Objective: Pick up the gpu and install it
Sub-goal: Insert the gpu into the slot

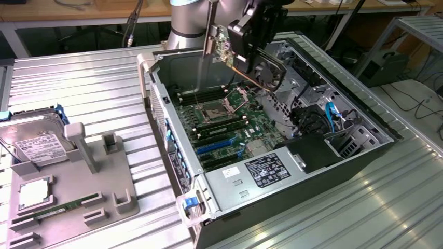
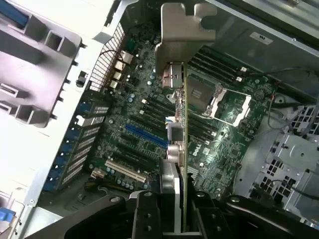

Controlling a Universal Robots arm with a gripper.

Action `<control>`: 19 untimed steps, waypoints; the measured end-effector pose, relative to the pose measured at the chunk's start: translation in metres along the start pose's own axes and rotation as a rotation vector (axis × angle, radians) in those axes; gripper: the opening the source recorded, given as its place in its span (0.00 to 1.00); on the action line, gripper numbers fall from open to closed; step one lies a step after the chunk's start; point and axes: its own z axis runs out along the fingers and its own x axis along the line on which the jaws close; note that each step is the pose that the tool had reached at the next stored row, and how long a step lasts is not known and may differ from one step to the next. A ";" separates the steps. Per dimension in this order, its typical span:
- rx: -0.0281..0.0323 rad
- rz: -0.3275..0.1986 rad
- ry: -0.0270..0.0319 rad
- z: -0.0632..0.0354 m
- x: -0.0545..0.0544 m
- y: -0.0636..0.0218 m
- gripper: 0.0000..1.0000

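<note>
My gripper (image 1: 254, 39) is shut on the gpu (image 1: 265, 71), a green card with a black fan and a silver end bracket (image 1: 207, 31). It hangs above the rear part of the open computer case (image 1: 360, 111), clear of the motherboard (image 1: 221, 124). In the wrist view the gpu (image 2: 182, 129) appears edge-on between my black fingers (image 2: 144, 214), its bracket (image 2: 184, 30) pointing away from the camera. Below it lie the motherboard (image 2: 229, 139), the open CPU socket (image 2: 219, 102) and a blue expansion slot (image 2: 144, 135). That blue slot (image 1: 211, 148) is empty.
A grey parts fixture (image 1: 97, 187) sits at the exterior view's left, holding a silver hard drive (image 1: 38, 145), a CPU (image 1: 33, 193) and a thin RAM stick (image 1: 59, 210). The power supply (image 1: 266, 171) and drive cage (image 1: 346, 140) fill the case's near end.
</note>
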 end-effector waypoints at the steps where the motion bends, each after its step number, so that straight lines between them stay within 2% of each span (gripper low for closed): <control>1: -0.0001 -0.018 0.0002 0.0001 0.000 -0.0001 0.28; 9: -0.0010 -0.129 0.0007 0.0011 0.000 -0.0006 0.28; 19: -0.0021 -0.241 0.0010 0.0021 0.000 -0.0010 0.28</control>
